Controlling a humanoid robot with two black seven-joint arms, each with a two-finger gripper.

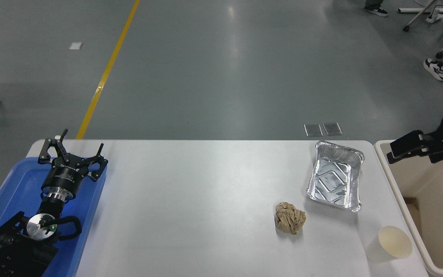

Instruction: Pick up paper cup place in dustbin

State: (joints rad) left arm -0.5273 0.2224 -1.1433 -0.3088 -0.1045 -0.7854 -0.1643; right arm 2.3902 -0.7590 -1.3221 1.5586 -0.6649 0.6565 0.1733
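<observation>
The white paper cup point(392, 244) stands upright on the table's near right corner, its cream inside showing, close beside the dustbin's left rim. The beige dustbin point(399, 191) stands off the table's right edge, partly cut off by the picture. My right gripper point(403, 149) reaches in from the right edge, raised over the dustbin's far left corner and well behind the cup. It holds nothing that I can see. My left gripper point(72, 153) is parked, open and empty, over the blue tray point(14, 184) at the lower left.
A crumpled tan paper ball point(290, 218) lies left of the cup. A silver foil tray point(336, 176) sits behind it near the table's far right. A person's shoe point(436, 69) and chair legs are on the floor at the top right.
</observation>
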